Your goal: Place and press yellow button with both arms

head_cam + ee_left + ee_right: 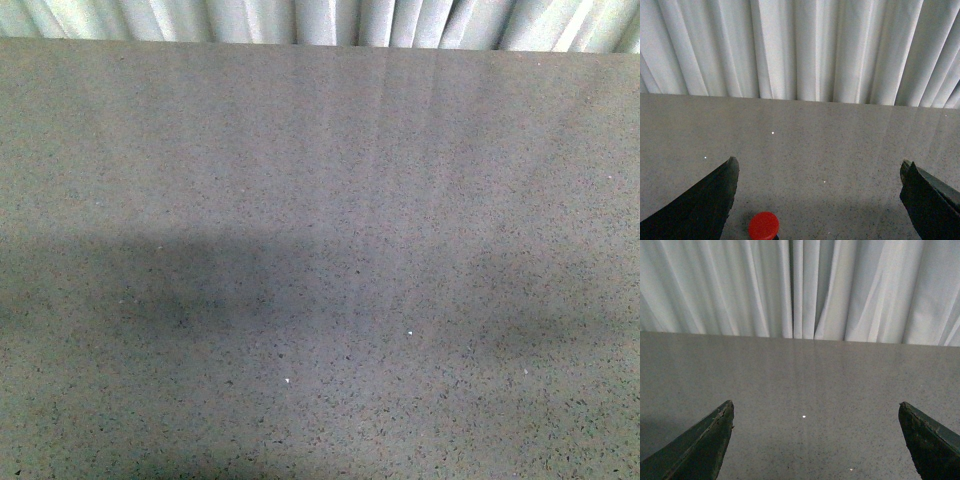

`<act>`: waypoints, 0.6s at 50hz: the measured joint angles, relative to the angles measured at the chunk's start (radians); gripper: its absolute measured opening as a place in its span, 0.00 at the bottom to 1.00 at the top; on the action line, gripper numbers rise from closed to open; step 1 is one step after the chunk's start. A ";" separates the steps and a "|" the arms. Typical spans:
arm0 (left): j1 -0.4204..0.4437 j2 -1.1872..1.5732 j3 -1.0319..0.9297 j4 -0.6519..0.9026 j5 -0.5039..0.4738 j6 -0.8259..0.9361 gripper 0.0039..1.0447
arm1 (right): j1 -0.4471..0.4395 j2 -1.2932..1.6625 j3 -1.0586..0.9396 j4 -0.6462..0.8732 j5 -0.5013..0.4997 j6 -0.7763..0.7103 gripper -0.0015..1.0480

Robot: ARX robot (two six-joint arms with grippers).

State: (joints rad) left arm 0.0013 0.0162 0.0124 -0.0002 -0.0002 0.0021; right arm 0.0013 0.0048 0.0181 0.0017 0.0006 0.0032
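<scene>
Between the left gripper's (819, 162) fingers stands the button (764, 226), closer to one finger than the other and touching neither. Its round cap faces up and reads as red in this view, not yellow. Only a sliver of dark body shows beneath it before the picture's edge cuts it off, so how it rests on the table (840, 150) cannot be made out. It shows in the left wrist view only.

Both black fingers of the left gripper are spread wide, with bare tabletop between their tips, and they grip nothing. The right gripper (816, 404) is likewise spread wide and holds nothing, with grey table between its fingers.

The table is a grey, finely speckled slab with a few tiny white flecks on it. In the front view a broad soft shadow (180, 290) lies across its nearer half, darker toward the left. Along the table's far edge hangs a pale pleated curtain (320, 20), seen in all three views.
</scene>
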 joint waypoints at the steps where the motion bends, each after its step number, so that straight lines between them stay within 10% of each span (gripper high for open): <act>1: 0.000 0.000 0.000 0.000 0.000 0.000 0.91 | 0.000 0.000 0.000 0.000 0.000 0.000 0.91; 30: 0.000 0.000 0.000 0.000 0.000 0.000 0.91 | 0.000 0.000 0.000 0.000 0.000 0.000 0.91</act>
State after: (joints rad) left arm 0.0013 0.0162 0.0124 -0.0002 -0.0002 0.0021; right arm 0.0013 0.0048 0.0181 0.0017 0.0006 0.0032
